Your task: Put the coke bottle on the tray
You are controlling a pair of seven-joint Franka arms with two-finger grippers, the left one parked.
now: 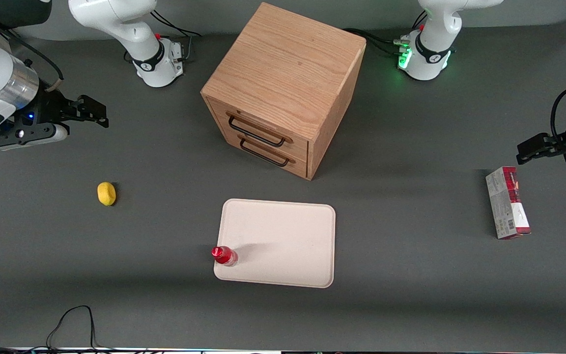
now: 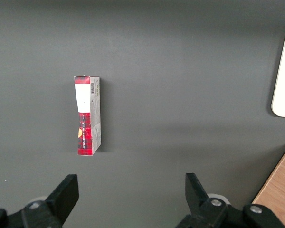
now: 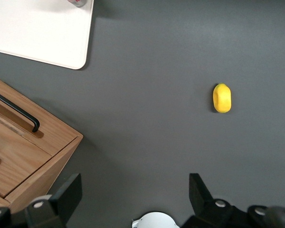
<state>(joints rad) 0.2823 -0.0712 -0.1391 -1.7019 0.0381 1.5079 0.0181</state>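
The coke bottle (image 1: 224,255), small and red with a red cap, stands upright on the corner of the pale cream-pink tray (image 1: 283,236) that is nearest the front camera and toward the working arm's end. A sliver of the bottle (image 3: 79,2) and the tray's corner (image 3: 47,33) show in the right wrist view. My gripper (image 1: 97,114) is open and empty, held high above the table at the working arm's end, far from the tray. Its fingers (image 3: 66,194) stand wide apart over bare table.
A wooden drawer cabinet (image 1: 283,88) with two black handles stands farther from the camera than the tray. A yellow lemon-like object (image 1: 106,193) lies between the gripper and the tray. A red-and-white carton (image 1: 506,201) lies toward the parked arm's end.
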